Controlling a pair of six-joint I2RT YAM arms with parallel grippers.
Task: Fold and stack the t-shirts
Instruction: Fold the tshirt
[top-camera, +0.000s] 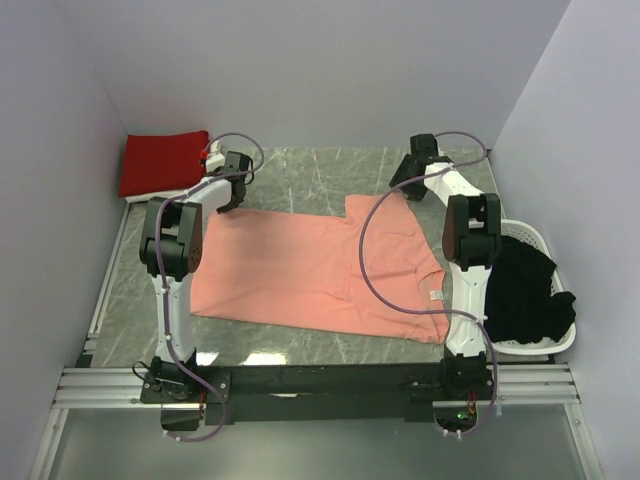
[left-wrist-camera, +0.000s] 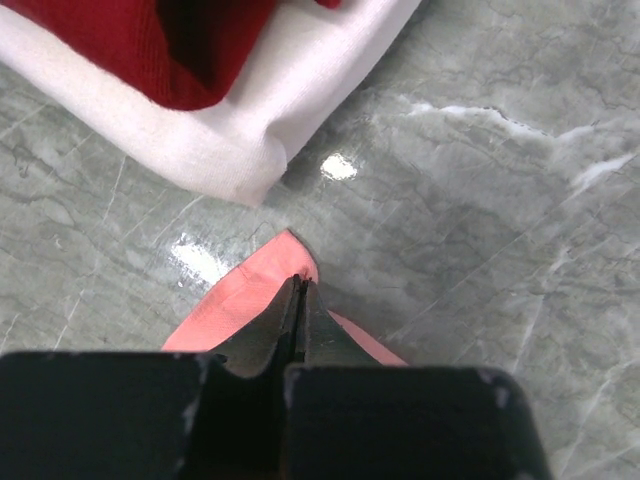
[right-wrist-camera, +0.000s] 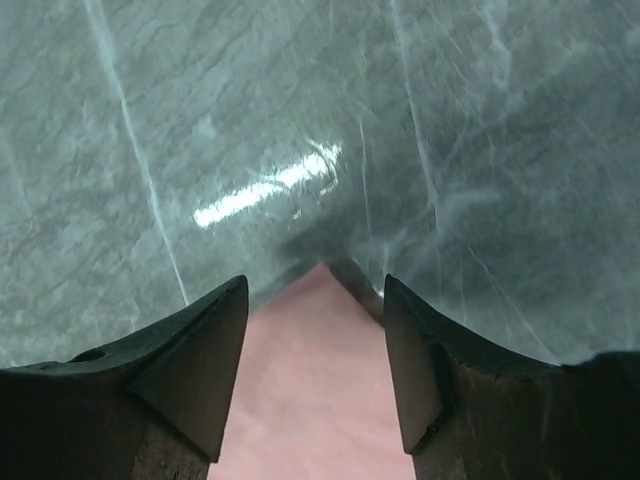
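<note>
Far forward, left end effector (left-wrist-camera: 300, 287) tight on salmon-pink t-shirt (left-wrist-camera: 238, 302); right end effector (right-wrist-camera: 315, 286) wide

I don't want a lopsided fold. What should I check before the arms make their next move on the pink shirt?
1. Left hand shut on a corner of the salmon-pink shirt: ok.
2. Right hand gripping its corner: not ok; it is open, with the cloth tip between its fingers.
3. That shirt partly folded on the table: ok.
4. Deep red shirt folded atop the white shirt, apart from the held corner: ok.
5. Black shirt in the basket, off the pink cloth: ok.
</note>
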